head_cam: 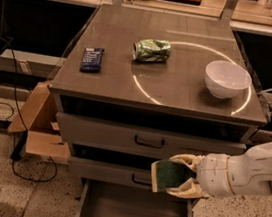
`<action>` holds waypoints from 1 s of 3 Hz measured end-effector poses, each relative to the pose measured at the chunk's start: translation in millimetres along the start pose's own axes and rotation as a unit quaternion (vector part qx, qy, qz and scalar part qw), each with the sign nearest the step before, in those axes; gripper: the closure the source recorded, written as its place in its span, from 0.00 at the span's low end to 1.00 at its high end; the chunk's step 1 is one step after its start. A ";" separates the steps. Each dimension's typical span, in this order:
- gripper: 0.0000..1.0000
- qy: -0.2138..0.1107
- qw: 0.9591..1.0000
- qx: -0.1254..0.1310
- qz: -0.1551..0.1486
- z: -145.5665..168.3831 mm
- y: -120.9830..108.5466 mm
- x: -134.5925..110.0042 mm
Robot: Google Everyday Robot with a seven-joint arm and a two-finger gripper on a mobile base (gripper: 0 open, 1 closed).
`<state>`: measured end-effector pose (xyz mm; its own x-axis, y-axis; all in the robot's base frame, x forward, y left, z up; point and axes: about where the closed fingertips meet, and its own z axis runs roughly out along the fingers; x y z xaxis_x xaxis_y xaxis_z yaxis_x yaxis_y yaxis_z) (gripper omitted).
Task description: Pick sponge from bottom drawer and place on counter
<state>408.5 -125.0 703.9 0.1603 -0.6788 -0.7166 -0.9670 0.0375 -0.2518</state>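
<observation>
At five o'clock, above the open bottom drawer (131, 216), one gripper (174, 176) clamps one sponge (168, 175); the counter (179, 89) (one can (151, 50), one packet (92, 59), one bowl (227, 79)) lies bare toward six o'clock.

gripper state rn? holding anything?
Gripper: shut on the sponge, in front of the middle drawer, above the open bottom drawer.
</observation>
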 end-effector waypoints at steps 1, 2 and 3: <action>1.00 -0.001 1.000 0.001 0.001 -0.3 -0.8 -0.8; 1.00 0.003 1.000 0.014 -0.004 -13.8 -20.6 -5.0; 1.00 0.024 0.999 0.037 -0.005 -38.3 -39.1 -5.6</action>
<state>437.9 -150.8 742.7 0.1579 -0.7135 -0.6826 -0.9483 0.0832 -0.3064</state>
